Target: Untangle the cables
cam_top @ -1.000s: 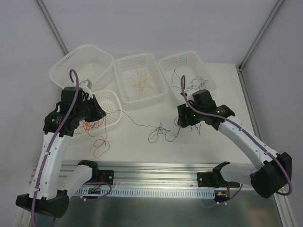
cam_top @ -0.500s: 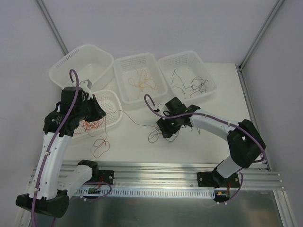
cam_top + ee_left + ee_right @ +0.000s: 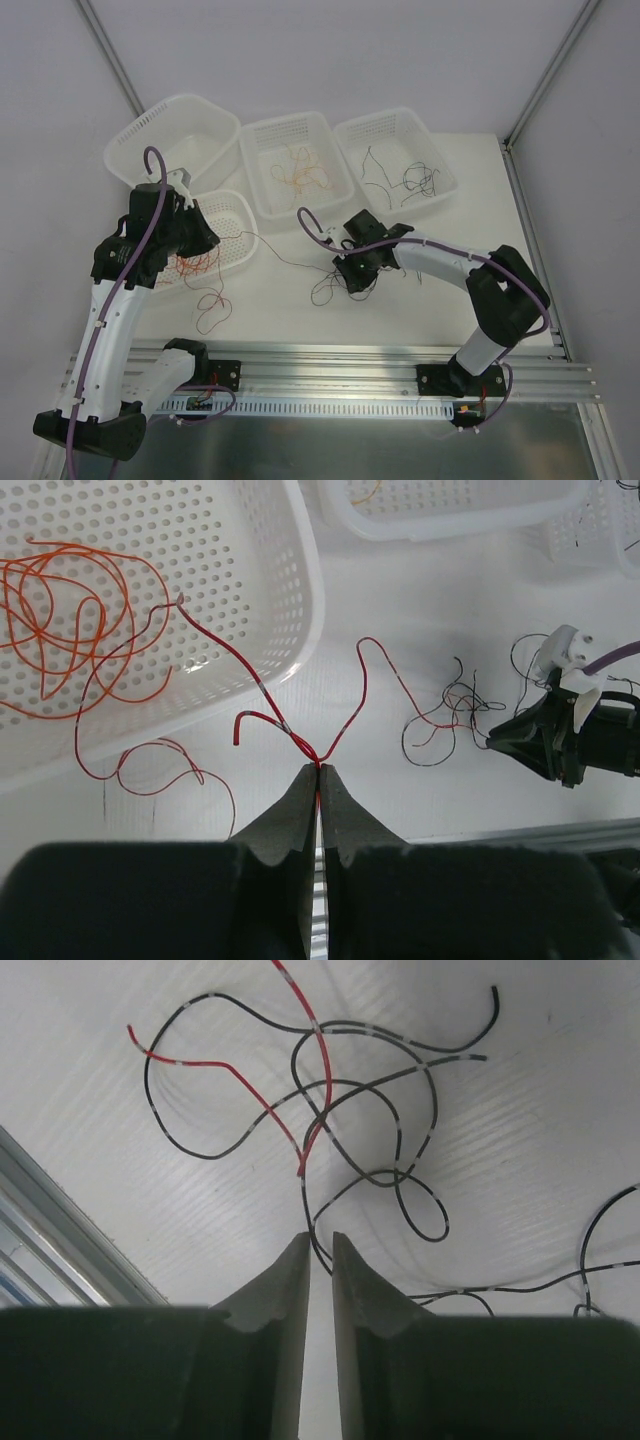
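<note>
Step in hand: pulling the knot apart btwn the two arms.

L claw (image 3: 318,770) is fully shut, pinching a red wire (image 3: 372,665) right at its tips, up by the front of the near-L basket (image 3: 240,205). From the pinch one leg runs back into that basket, next to the orange wires (image 3: 90,550). The other leg arcs over the worktop (image 3: 430,300) to the loose knot (image 3: 335,288) of cables lying mid-worktop, in front of the middle basket (image 3: 251,170).

R claw (image 3: 319,1242) is down at that knot, low over the worktop. Jaws are only a slit apart. Black wires (image 3: 492,1005) loop just ahead of the tips and one strand leads to the slit. A red end sits just beyond. The slit is wider than any strand, so prob nothing is clamped. Can't tell if a strand sits inside.

Rest looks sorted: orange in middle basket, black in far-R basket (image 3: 442,152).

Next, my read: R claw has to shut on a black strand only, not the red, then draw away from L claw, slow, so red slips out of the black loops. Risks: wire v. thin, so easy to miss or grab both colours; a fast pull prob tightens the knot.
</note>
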{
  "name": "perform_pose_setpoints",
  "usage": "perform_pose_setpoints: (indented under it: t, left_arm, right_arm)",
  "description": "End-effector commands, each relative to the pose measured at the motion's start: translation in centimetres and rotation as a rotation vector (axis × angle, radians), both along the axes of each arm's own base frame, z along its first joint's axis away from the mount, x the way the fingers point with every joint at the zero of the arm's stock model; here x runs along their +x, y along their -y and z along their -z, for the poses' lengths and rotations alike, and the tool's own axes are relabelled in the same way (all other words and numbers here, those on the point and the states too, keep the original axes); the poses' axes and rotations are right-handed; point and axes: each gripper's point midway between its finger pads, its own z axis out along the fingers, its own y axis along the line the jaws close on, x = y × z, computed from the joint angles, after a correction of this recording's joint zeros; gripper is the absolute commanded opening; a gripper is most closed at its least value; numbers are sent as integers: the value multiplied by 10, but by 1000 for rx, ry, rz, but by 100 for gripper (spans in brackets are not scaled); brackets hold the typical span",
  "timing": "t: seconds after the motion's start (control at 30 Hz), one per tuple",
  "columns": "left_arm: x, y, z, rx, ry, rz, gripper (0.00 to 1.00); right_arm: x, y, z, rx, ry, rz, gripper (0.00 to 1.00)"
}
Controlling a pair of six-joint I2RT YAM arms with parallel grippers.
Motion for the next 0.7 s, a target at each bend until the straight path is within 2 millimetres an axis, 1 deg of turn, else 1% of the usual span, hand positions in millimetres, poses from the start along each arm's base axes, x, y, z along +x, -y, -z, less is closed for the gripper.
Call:
perform_pose_setpoints:
  t: [0.0, 0.03, 0.07, 0.1, 0.13, 0.17, 0.2, 0.23, 0.27, 0.3, 0.37, 0.4, 0.43, 0.5, 0.53, 0.6, 0.63, 0.67]
  left_arm:
    - [7, -11, -11, 25, 47, -60, 0]
    - [7, -13, -10, 35, 45, -70, 0]
    - [7, -17, -10, 50, 43, -86, 0]
    - [8, -26, -8, 83, 42, -120, 0]
    - [8, -30, -9, 100, 45, -140, 0]
    - [7, -35, -6, 120, 33, -157, 0]
    - [7, -44, -5, 154, 31, -192, 0]
    - [8, -47, -6, 168, 35, -207, 0]
    - [7, -50, -5, 180, 31, -219, 0]
    - [7, -56, -5, 204, 30, -244, 0]
    - [6, -61, -4, 223, 25, -263, 0]
    - [5, -63, -3, 234, 22, -270, 0]
    - [5, -67, -1, 252, 15, -286, 0]
    - [4, -71, 2, 271, 3, -299, 0]
    - [3, -76, 3, 294, -3, -314, 0]
    - [2, -80, 6, 315, -13, -327, 0]
    - [0, -84, 9, 332, -21, -339, 0]
    - [1, -85, 10, 337, -25, -342, 0]
  right_arm:
    - [-6, -6, -15, 26, -1, -31, 16]
    - [-9, -4, -19, 26, -1, -30, 9]
    - [-11, -2, -31, 46, 16, -30, 1]
    - [-13, 0, -39, 55, 22, -29, 1]
    - [-20, 6, -44, 45, 13, -32, 1]
    - [-24, 7, -53, 59, 9, -36, 1]
    - [-27, 8, -76, 104, 43, -43, 1]
    - [-35, 13, -85, 111, 34, -50, 1]
    - [-42, 12, -99, 154, 36, -67, 1]
    - [-48, 13, -124, 215, 79, -83, 1]
    - [-59, 19, -148, 279, 99, -105, 1]
    - [-64, 23, -157, 300, 107, -110, 1]
    - [-69, 28, -177, 357, 154, -123, 1]
    - [-73, 35, -198, 435, 178, -117, 1]
    - [-73, 44, -212, 491, 212, -95, 1]
    - [-70, 52, -227, 559, 264, -61, 1]
    - [-71, 62, -236, 619, 286, -34, 1]
    - [-70, 66, -240, 650, 298, -17, 1]
